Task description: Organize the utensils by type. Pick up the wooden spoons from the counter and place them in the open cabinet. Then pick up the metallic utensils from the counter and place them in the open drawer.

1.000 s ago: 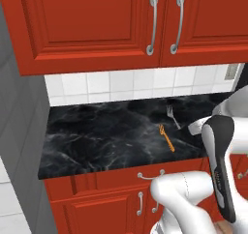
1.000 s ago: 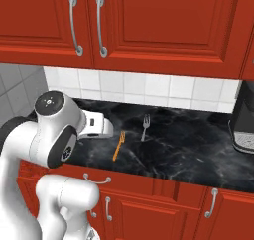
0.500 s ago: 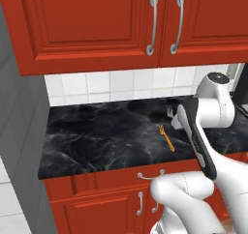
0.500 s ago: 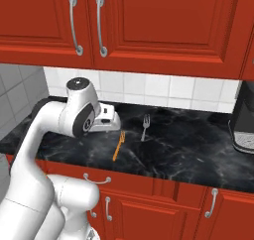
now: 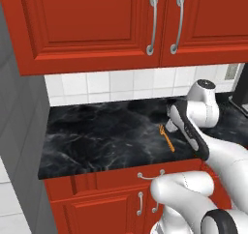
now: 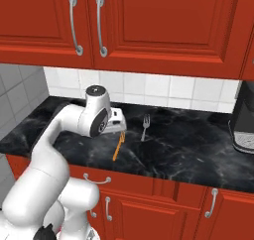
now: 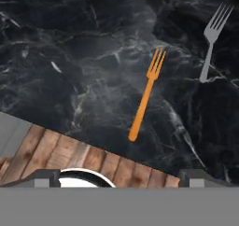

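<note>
Claw above counter, orange fork just ahead.
Claw [image 6: 120, 125] spread, empty; orange fork [image 7: 146, 94] lies below it, handle toward near edge, tines far; grey fork [image 7: 212, 40] right.

Two forks on the black marble bench
Slim orange fork [image 7: 146, 95] lies flat, tines toward 1 o'clock; grey metal fork [image 7: 212, 39] sits at its 2 o'clock, apart.

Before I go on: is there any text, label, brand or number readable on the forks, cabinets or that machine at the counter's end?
None: no readable text in any view.
Orange fork: plain, no marking.
Grey fork: plain, no marking.
Upper cabinets: bare red doors, metal handles only.
Dark machine: cut off at the edge, no label legible.
</note>
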